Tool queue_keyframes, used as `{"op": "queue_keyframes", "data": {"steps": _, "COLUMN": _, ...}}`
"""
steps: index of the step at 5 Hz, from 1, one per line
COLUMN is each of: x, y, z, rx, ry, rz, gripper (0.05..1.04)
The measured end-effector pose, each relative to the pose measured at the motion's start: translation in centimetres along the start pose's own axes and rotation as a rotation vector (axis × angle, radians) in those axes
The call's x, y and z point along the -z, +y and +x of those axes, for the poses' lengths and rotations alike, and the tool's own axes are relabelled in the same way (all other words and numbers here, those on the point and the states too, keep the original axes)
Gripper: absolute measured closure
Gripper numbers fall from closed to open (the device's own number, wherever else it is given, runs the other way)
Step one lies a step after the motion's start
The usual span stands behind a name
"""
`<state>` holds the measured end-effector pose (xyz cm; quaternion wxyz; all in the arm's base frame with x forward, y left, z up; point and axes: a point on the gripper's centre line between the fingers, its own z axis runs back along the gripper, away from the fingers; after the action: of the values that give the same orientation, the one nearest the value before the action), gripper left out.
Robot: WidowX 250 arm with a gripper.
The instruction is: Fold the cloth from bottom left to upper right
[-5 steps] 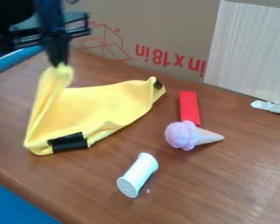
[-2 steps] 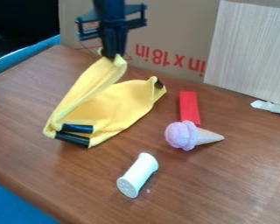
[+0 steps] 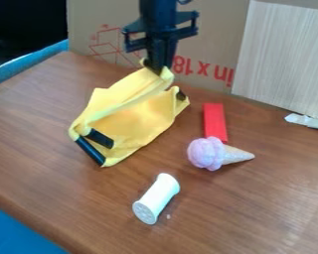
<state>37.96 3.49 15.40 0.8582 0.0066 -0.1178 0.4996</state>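
End effector (image 3: 160,68) pinches the yellow cloth (image 3: 141,121)
Closed on a raised edge above the desk's (image 3: 241,213) far side.

You had a yellow cloth (image 3: 141,121) before you, soft and matt, thin enough to crease, with smooth black strips (image 3: 90,151) that caught a slight sheen. Your gripper (image 3: 160,68) looked hard, smooth and black. Beneath, you saw a brown worktop (image 3: 255,213) with wood grain and a satin gloss that held pale reflections. Your red block (image 3: 214,121) was smooth and fairly matt. The toy ice cream had a lumpy, matt lilac scoop (image 3: 205,153) and a rougher tan cone (image 3: 237,155). The white spool (image 3: 157,196) looked like smooth plastic. Behind, you had matt brown cardboard (image 3: 115,20) and a finely streaked pale panel (image 3: 281,54).
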Motion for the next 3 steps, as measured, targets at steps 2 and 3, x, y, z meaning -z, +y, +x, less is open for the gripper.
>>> {"op": "queue_keyframes", "data": {"steps": 2, "x": 0.9, "y": -2.6, "z": -1.0, "rx": 0.007, "ry": -0.023, "rz": -0.003, "gripper": 0.870}}
{"op": "queue_keyframes", "data": {"steps": 3, "x": 1.1, "y": -3.5, "z": -1.3, "rx": 0.015, "ry": -0.034, "rz": -0.001, "gripper": 0.617}}
